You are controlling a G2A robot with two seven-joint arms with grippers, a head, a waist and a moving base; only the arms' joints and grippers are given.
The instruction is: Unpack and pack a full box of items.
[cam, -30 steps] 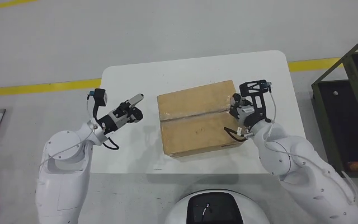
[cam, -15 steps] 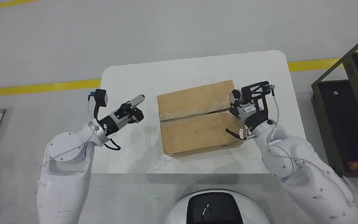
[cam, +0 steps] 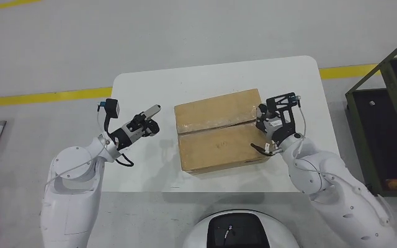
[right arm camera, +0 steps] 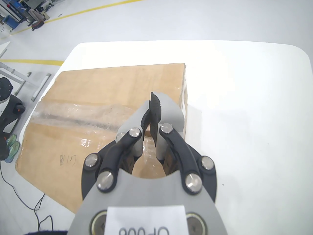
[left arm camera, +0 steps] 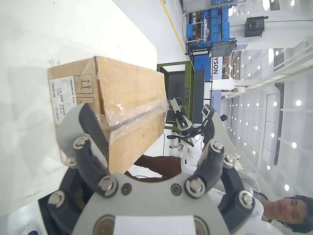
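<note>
Top view has the box [cam: 217, 133] sitting at the middle of the table [cam: 142, 87], flaps shut, with clear tape [right arm camera: 80, 114] over the seam that runs from 9 o'clock to 3 o'clock. The right gripper [right arm camera: 154, 101] is at the box's 3 o'clock edge, at the end of that seam, its 2 fingers [right arm camera: 171, 106] pressed together; whether any tape is caught between them I cannot tell. The left gripper [left arm camera: 146, 110] hangs off the 9 o'clock side, clear of the cardboard, its 2 fingers wide apart.

Nothing braces the box, and I judge that the main risk. A pull or push from the right gripper would likely drag or turn the whole box instead of lifting tape, and a drag toward 6 o'clock, where the box sits near the table edge, could tip it off. The tape looks glossy and wrinkled, so shut fingertips may slide off it, or peel a thin sliver that snaps and leaves the seam sealed. A hard tug could also rip the paper face off the cardboard or bend a flap. If the left gripper closes in from 9 o'clock at the wrong height, it could jab the side label [left arm camera: 61, 94] rather than steady the box
</note>
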